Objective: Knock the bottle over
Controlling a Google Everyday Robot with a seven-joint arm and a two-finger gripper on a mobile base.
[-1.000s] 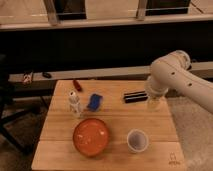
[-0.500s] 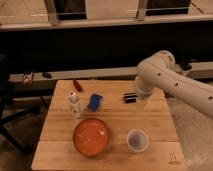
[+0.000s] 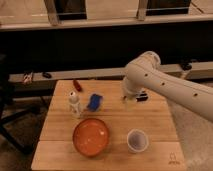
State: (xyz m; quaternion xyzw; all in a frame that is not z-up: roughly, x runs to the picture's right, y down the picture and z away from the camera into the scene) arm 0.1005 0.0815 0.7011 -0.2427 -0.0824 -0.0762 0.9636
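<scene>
Camera view shows the arm's gripper (image 3: 128, 98) hanging high over the back of the light wooden bench (image 3: 155, 125), at about 1 o'clock from the bench's middle and just beside a small dark flat object (image 3: 142, 96) lying at its 3 o'clock. Whether the gripper is released or clenched I cannot tell.

The small slim whitish plastic bottle (image 3: 74, 104) stands upright at about 10 o'clock from the bench's middle, well apart from the gripper. Between the two lies a blue crumpled packet-like object (image 3: 94, 101), just beside the bottle at its 3 o'clock. A small red item (image 3: 76, 85) lies at the bottle's 12 o'clock, near the back edge. The round orange bowl (image 3: 91, 137) sits at the bottle's 5 o'clock, and the white cup (image 3: 137, 140) at about 4 o'clock from the bench's middle.

Over the last second the gripper has slid steadily toward 9 o'clock, from the bench's right side to near its back centre, while the bottle and everything else have stayed put. I read this as the approach phase: the gap to the bottle is closing, but nothing has touched it yet. The remaining sweep likely has to pass over or around the blue object, which could get shoved into the bottle first.
</scene>
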